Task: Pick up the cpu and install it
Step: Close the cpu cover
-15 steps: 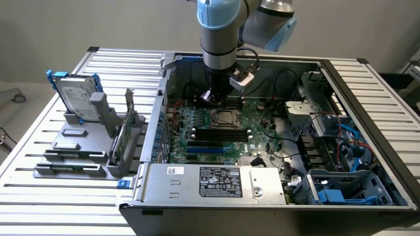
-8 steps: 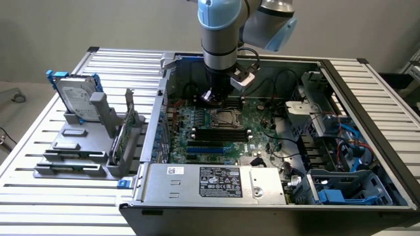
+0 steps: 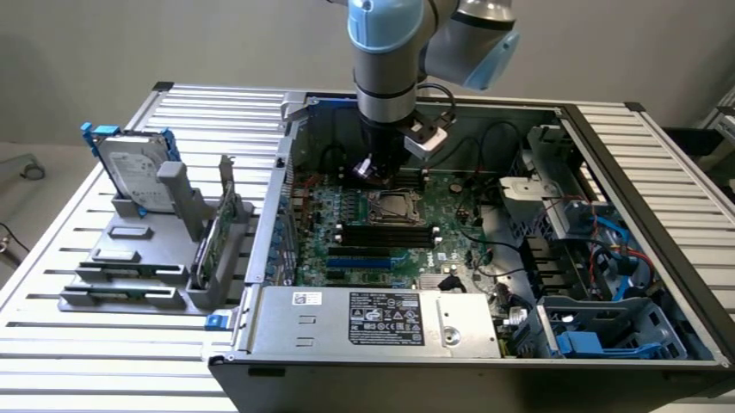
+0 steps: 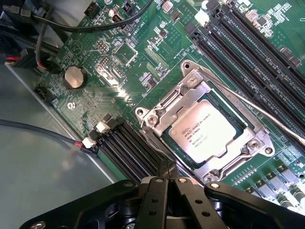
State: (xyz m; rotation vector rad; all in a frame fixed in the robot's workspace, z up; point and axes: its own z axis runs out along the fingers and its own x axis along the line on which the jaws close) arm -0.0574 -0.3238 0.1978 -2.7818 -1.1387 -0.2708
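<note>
My gripper (image 4: 167,168) is pinched fully together with nothing in it. It hangs just above the motherboard (image 4: 143,62) inside the open computer case (image 3: 344,379). The cpu (image 4: 207,131) lies flat in the metal-framed socket (image 4: 167,114), just beside my gripper's tips.

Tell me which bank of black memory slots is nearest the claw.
The bank beside the two white connectors: its slots end right by the shut claw. The other bank lies across the socket, well away from it.
</note>
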